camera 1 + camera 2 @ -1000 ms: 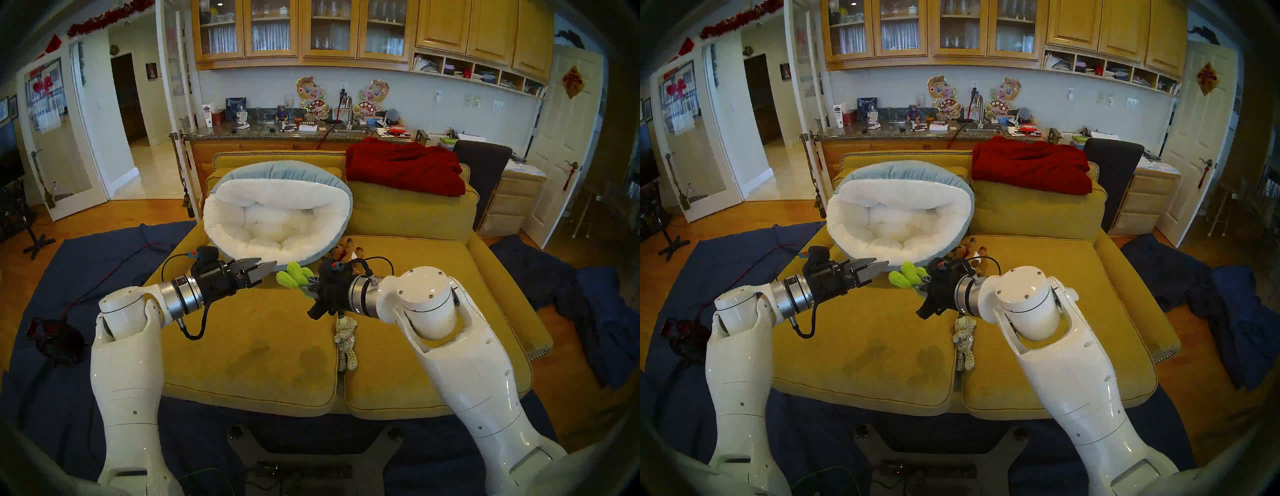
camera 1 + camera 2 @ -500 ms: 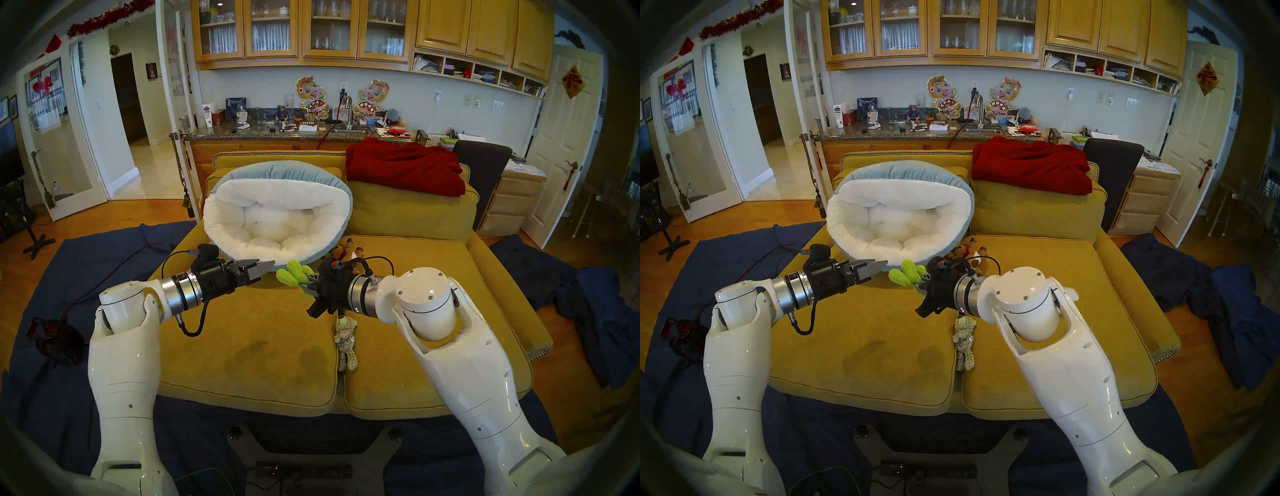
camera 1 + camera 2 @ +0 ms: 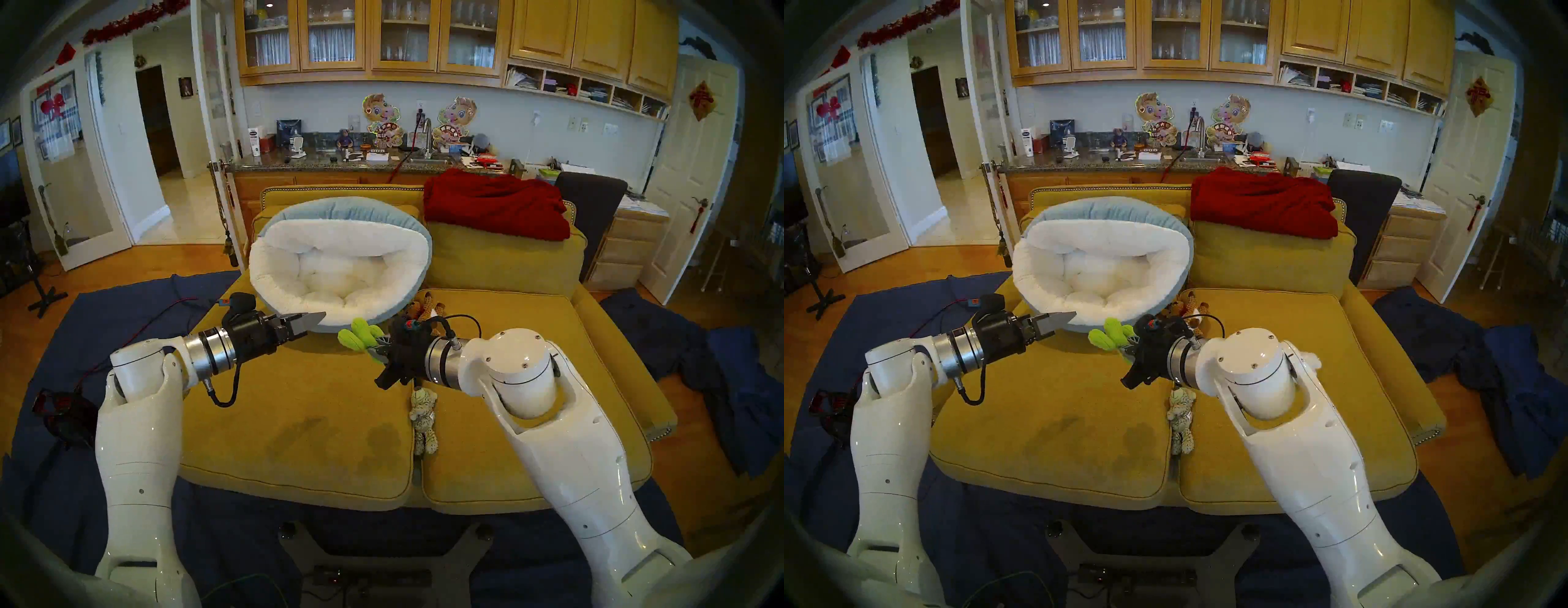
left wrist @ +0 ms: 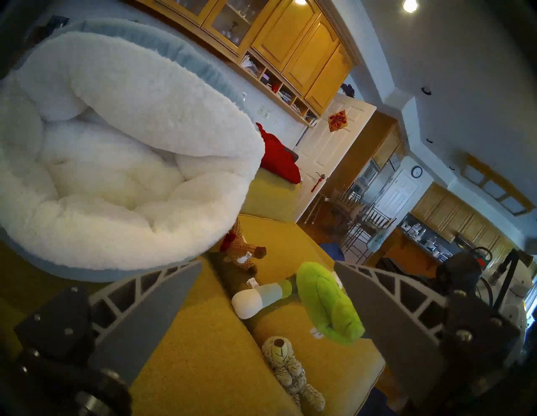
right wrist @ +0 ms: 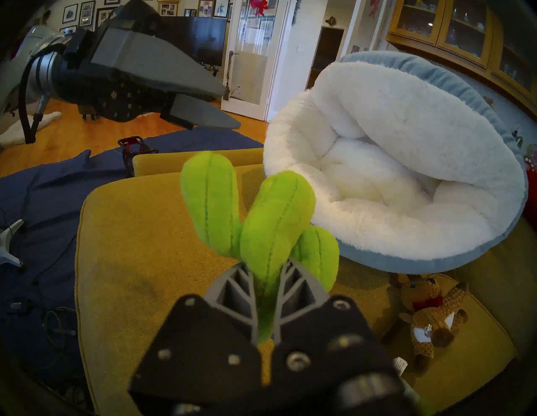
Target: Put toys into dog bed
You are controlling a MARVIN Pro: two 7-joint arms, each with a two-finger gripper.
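Note:
My right gripper (image 5: 267, 270) is shut on the base of the bright green cactus (image 3: 360, 335), holding it above the sofa seat just in front of the dog bed (image 3: 288, 297). The bed is round, white fleece inside and pale blue outside, and it leans tilted against the back cushion. My left gripper (image 4: 267, 263) stands open and empty at the bed's front rim, left of the cactus. A brown knitted animal (image 3: 426, 308) lies by the bed's right edge. The grey spotted cub (image 3: 423, 414) lies in the seam between the seat cushions. A white-blue-green tube (image 4: 261, 296) lies behind the cactus.
A red blanket (image 3: 496, 208) is draped over the sofa's right back cushion. The mustard seat cushions (image 3: 297, 416) have my arms' shadows on them in front. Dark blue cloths (image 3: 127, 322) cover the floor around the sofa, and a black-and-red cable bundle (image 3: 68, 416) lies at the left.
My left arm has drawn back to the left, so its open gripper now sits farther from the cactus. The right gripper and cactus have hardly moved.

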